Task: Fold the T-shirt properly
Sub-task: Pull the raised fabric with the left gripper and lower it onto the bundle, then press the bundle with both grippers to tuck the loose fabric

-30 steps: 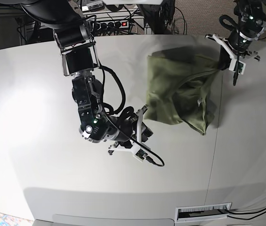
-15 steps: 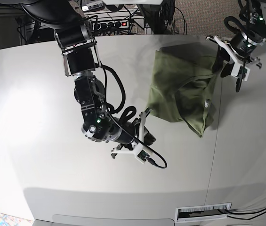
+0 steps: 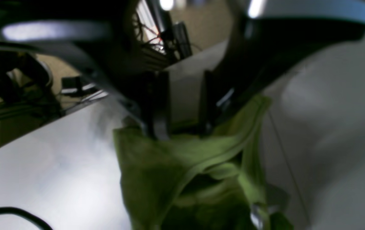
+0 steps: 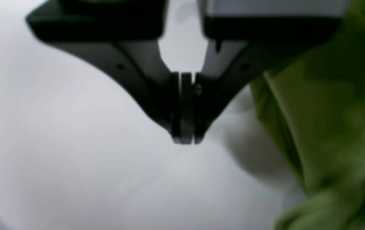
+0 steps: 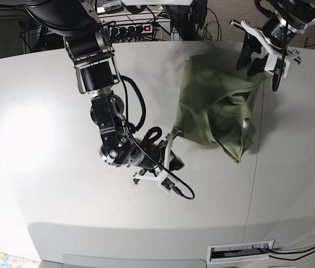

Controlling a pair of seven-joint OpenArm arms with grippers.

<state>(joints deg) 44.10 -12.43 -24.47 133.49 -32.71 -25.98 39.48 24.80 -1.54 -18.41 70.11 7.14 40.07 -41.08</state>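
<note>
The olive-green T-shirt (image 5: 213,106) lies bunched and partly folded on the white table (image 5: 45,123), right of centre. My left gripper (image 5: 260,68) hovers open over the shirt's far right corner. In the left wrist view its two fingers (image 3: 157,105) stand apart just above the cloth's edge (image 3: 169,166), with nothing between them. My right gripper (image 5: 174,156) sits low beside the shirt's near left corner. The right wrist view shows its fingertips (image 4: 185,137) pressed together and empty, with the shirt (image 4: 323,127) off to one side.
A power strip and cables (image 5: 135,28) lie behind the table's far edge. A seam (image 5: 255,167) runs down the table on the right, partly under the shirt. A vent slot (image 5: 241,252) sits at the front edge. A black cable (image 5: 182,192) trails from the right wrist.
My left gripper opened, let go of the shirt's right corner and drew back toward the far edge; the cloth settled. My right gripper closed on nothing near the shirt's left corner.
</note>
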